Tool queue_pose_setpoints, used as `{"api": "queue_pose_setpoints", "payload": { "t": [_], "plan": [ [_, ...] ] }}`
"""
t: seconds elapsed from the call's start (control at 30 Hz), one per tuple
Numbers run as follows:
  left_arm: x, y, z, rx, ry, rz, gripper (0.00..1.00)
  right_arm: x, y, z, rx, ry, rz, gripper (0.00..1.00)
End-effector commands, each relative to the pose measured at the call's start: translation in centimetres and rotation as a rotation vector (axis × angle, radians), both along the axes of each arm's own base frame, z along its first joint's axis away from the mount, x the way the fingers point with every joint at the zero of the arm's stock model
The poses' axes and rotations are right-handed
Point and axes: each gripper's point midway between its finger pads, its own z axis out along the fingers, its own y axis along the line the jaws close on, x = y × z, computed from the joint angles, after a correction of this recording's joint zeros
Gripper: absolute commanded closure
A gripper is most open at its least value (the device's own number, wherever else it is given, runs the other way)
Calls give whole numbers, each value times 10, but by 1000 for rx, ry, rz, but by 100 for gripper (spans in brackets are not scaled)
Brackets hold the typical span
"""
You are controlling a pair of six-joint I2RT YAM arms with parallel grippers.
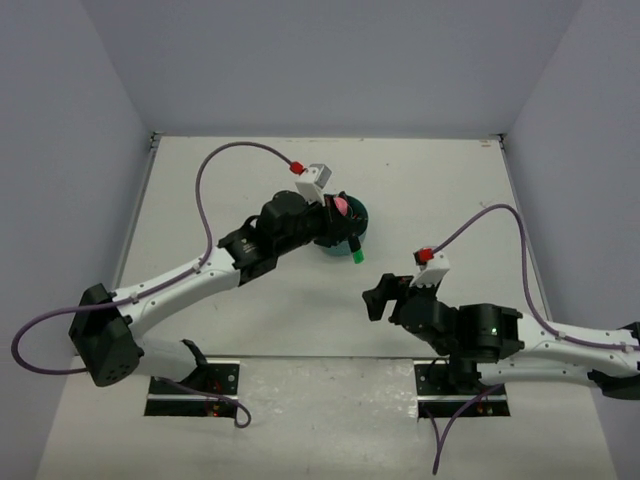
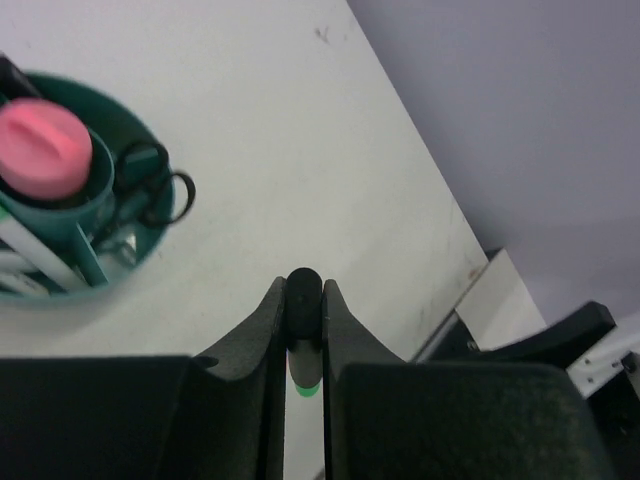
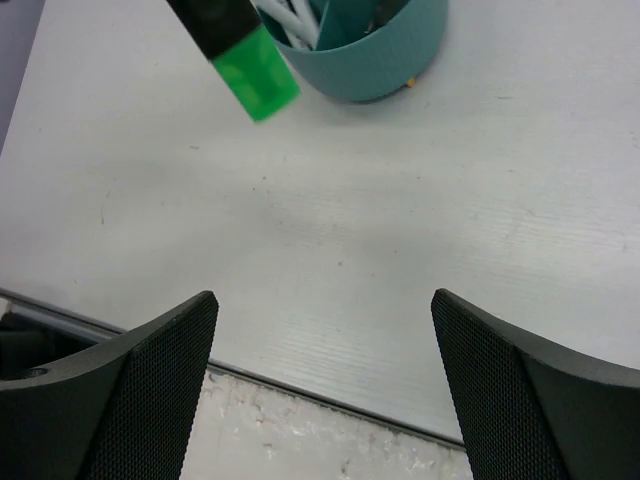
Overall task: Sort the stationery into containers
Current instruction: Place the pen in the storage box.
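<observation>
One teal organizer (image 2: 62, 292) holds one pink-capped glue stick (image 2: 42, 148) in its central well and one pair of scissors (image 2: 152, 186) in an outer compartment. The left gripper (image 2: 304, 292) is clamped on one green highlighter (image 3: 246, 52) just beside the organizer. The right gripper (image 3: 322, 305) hangs near the organizer, its fingers spread wide and empty.

Green highlighter (image 3: 258, 82), black body with a bright green end, is hanging in the air just beside the teal organizer (image 3: 385, 60). In the organizer, the pink-capped glue stick (image 2: 42, 148) is standing upright in the middle well. The black-handled scissors (image 2: 168, 186) and white pens (image 2: 25, 250) are sitting in outer compartments.
</observation>
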Motion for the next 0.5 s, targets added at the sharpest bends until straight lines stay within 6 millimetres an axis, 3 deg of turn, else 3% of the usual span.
{"api": "queue_pose_setpoints", "payload": {
  "t": [0.0,0.13,0.17,0.2,0.27,0.33,0.47],
  "plan": [
    [71,1,39,127,-217,202,100,6,-60,19,-8,23,-216,10],
    [117,-9,56,232,-344,289,100,1,-65,19,22,39,-194,10],
    [120,-7,58,251,-368,297,100,0,-64,18,22,44,-190,10],
    [138,-16,62,275,-400,315,100,-1,-65,18,37,44,-180,10],
    [151,-17,69,304,-446,351,100,-2,-66,17,61,47,-169,10],
    [163,-18,67,330,-476,377,100,-3,-66,18,81,43,-157,10],
    [183,-29,37,404,-486,371,100,-4,-63,22,121,30,-126,10]
  ]
}}
